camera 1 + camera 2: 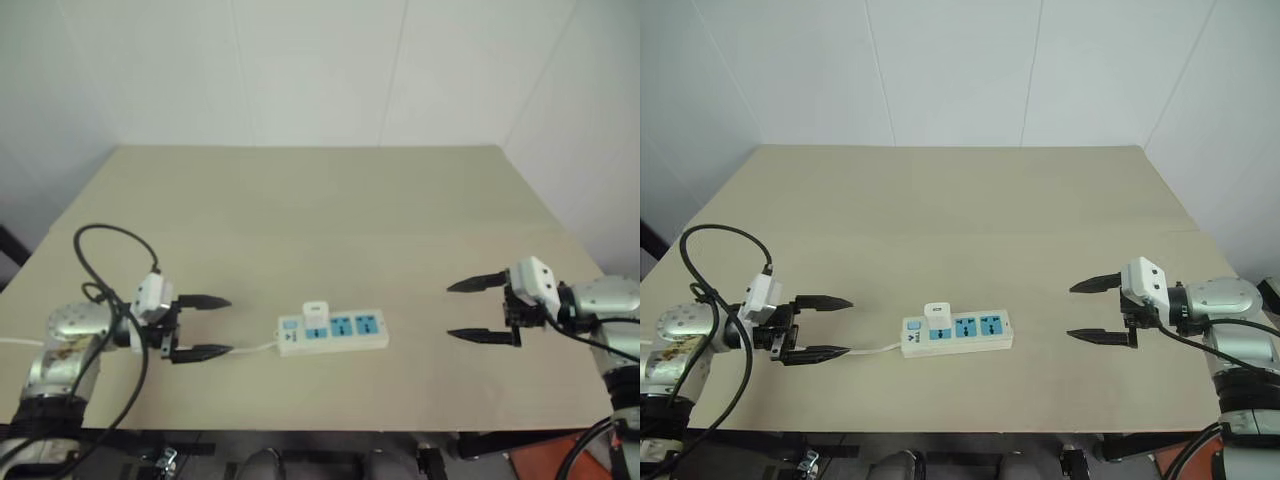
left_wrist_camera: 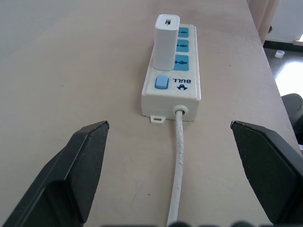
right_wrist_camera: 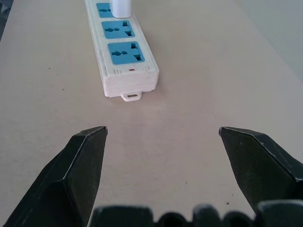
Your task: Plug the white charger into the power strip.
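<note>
Plugging step done, by the look of it: white charger [image 2: 165, 40] standing upright in the socket nearest the switch end of the power strip [image 1: 333, 331], lower centre of the head view, on the tan table [image 1: 320, 220]; two blue sockets beside it left bare (seating depth of the prongs hidden under the charger body, so full insertion only a judgement). White cord [image 2: 177, 175] running from the switch end toward the lower left of the frame. Left gripper [image 1: 197, 327] at lower left, near the cord end of the strip, black fingers spread wide, holding nothing; right gripper [image 1: 480, 309] at right of centre, well apart from the far end, likewise spread wide and empty. Next move, if any: a check that the charger sits flush, otherwise nothing but keeping both arms clear of strip and cord.
</note>
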